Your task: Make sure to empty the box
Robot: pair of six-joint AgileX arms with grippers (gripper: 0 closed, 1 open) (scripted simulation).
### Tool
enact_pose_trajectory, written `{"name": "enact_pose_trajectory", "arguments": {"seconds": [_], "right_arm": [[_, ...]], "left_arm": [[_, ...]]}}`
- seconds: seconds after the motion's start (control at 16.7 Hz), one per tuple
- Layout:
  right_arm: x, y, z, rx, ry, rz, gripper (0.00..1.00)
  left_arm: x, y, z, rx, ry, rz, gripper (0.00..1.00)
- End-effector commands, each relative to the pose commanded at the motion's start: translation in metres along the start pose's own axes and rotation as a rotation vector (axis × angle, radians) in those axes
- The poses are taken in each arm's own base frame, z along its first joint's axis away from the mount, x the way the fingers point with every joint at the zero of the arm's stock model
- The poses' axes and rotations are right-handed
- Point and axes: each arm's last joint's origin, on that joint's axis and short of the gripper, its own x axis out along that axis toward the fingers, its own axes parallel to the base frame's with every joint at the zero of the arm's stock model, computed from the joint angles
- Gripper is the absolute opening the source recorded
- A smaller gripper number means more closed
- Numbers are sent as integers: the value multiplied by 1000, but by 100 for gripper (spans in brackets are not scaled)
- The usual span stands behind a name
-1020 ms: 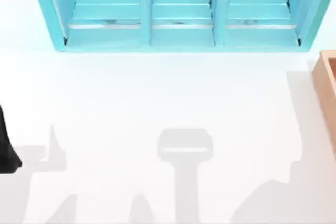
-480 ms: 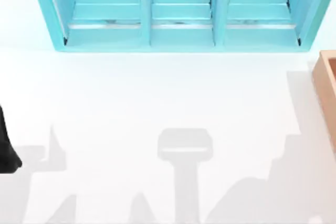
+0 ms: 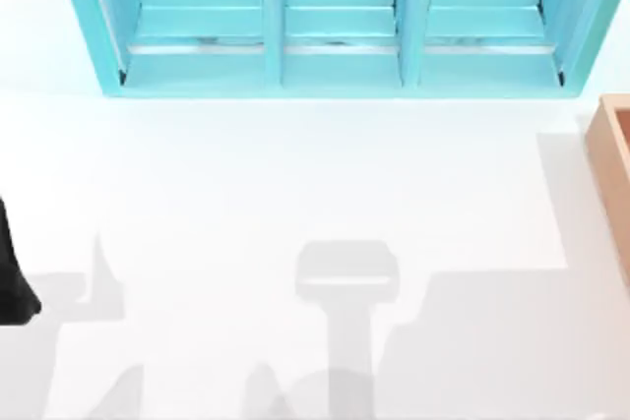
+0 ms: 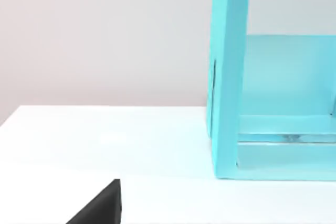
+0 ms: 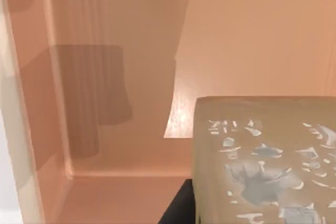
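The box (image 3: 612,159) is a light-brown wooden bin cut off by the top view's right edge. In the right wrist view I look down into its reddish-brown inside (image 5: 121,77). Close to that camera is a small brownish block with white and grey marks (image 5: 268,150), off the box floor. My right gripper (image 5: 257,216) is shut on it, with one dark finger (image 5: 178,211) against the block's side. My left gripper (image 3: 12,287) is parked at the table's left edge, its dark tip (image 4: 100,208) low in the left wrist view.
A big turquoise shelf unit (image 3: 340,22) with three bays stands along the back of the white table (image 3: 295,184); its side wall (image 4: 228,77) rises ahead of the left wrist. Arm shadows lie across the table's front.
The right arm's shadow at the table's front right has spread leftward and grown larger. The left arm, the shelf and the box have not moved.
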Motion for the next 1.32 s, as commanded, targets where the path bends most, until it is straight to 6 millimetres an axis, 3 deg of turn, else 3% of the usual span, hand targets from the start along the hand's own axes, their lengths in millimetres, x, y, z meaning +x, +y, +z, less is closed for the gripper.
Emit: {"name": "enact_pose_trajectory", "arguments": {"seconds": [0.3, 0.48, 0.66, 0.84, 1.02, 1.14, 1.32], "right_arm": [[0, 1, 1, -1, 3, 1, 0], [5, 16, 15, -1, 5, -4, 0], [16, 59, 41, -11, 2, -13, 0], [33, 124, 62, -38, -9, -17, 0], [55, 185, 70, -52, -11, -15, 0], [70, 211, 72, -44, -6, -14, 0], [86, 226, 76, -16, -2, -11, 0]], "left_arm": [[0, 0, 0, 0, 0, 0, 100], [0, 0, 0, 0, 0, 0, 100], [0, 0, 0, 0, 0, 0, 100], [0, 0, 0, 0, 0, 0, 100], [0, 0, 0, 0, 0, 0, 100], [0, 0, 0, 0, 0, 0, 100], [0, 0, 0, 0, 0, 0, 100]]}}
